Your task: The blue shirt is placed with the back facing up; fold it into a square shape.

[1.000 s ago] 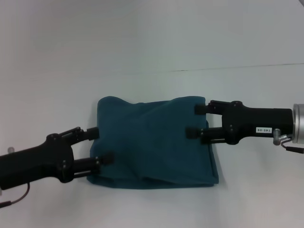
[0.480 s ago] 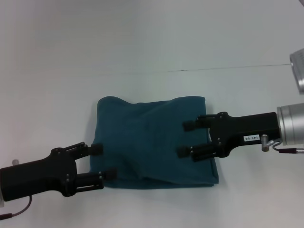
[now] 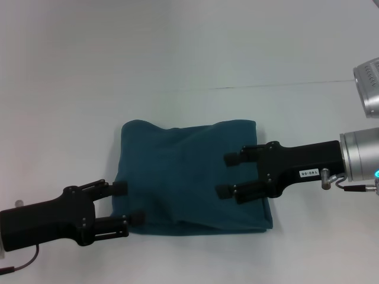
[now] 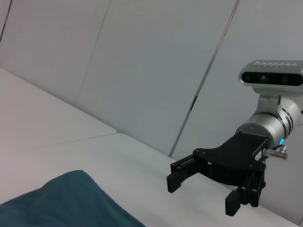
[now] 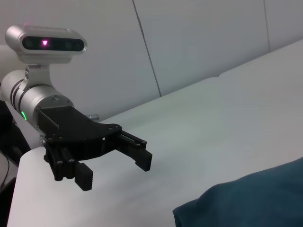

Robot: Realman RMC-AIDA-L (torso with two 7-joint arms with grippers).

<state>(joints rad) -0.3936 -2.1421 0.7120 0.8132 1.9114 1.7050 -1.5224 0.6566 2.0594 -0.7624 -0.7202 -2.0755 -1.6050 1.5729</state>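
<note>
The blue shirt (image 3: 183, 171) lies folded into a rough square in the middle of the white table, plain side up, with soft wrinkles. My left gripper (image 3: 128, 203) is open at the shirt's near left corner, its fingertips at the cloth's edge and holding nothing. Over the right half of the shirt my right gripper (image 3: 227, 174) stands open and empty. The left wrist view shows the right gripper (image 4: 202, 195) raised above the table, with a corner of the shirt (image 4: 61, 203) close by. In the right wrist view, the left gripper (image 5: 113, 170) is open beyond another corner of the shirt (image 5: 251, 201).
The white table (image 3: 177, 59) has a thin seam (image 3: 284, 84) running across behind the shirt. A cable (image 3: 23, 254) trails from the left arm at the near left edge. Pale wall panels stand behind the table.
My left gripper has come down slightly at the near left corner. My right gripper has moved inward over the shirt and slightly nearer. Both stayed open, and the shirt lies as before.
</note>
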